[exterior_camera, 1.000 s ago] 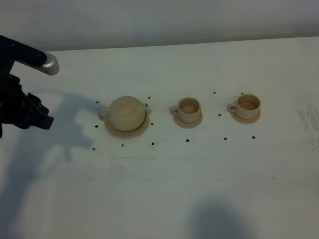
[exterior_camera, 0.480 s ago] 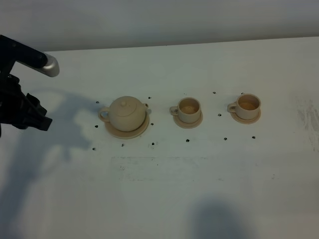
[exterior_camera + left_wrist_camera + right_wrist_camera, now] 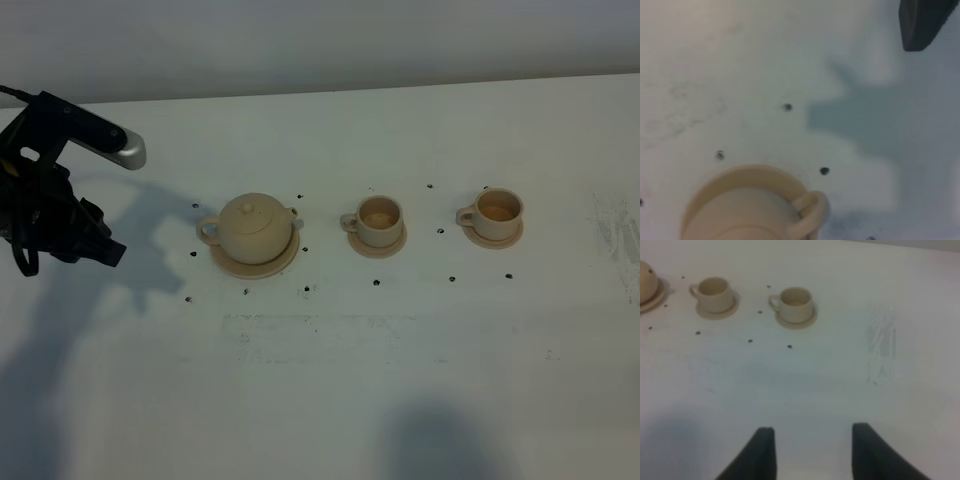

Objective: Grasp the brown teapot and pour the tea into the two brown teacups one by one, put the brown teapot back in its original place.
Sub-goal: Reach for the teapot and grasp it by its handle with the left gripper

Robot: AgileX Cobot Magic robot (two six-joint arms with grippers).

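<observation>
The brown teapot point(image 3: 255, 228) is sitting upright on its large saucer point(image 3: 232, 266), a flat round plate of the same beige-tan showing as a rim around the pot's base. The pot is squat and round, with a domed lid and a small knob on top. In the high view its loop handle is pointing toward the left arm's side and its short spout toward the cups.

In line beyond the spout, the nearer teacup point(image 3: 380, 220) and the farther teacup point(image 3: 497, 212) are each standing on a small saucer point(image 3: 377, 246), well apart from each other, with their little handles turned toward the teapot. Whether they are holding any liquid cannot be told. Small black dots point(image 3: 306, 290) are speckling the white table point(image 3: 400, 380) around all three.

The left gripper point(image 3: 100, 250) is hovering beside the teapot on the handle side, apart from it, with its dark arm angling in from the table's edge. In its wrist view only one dark finger point(image 3: 922, 22) is showing, above the teapot's handle point(image 3: 810, 212), so how wide it is spread cannot be told.

The right gripper point(image 3: 812, 455) is hanging over bare table well short of the cups, its two dark fingers part open and holding nothing.
</observation>
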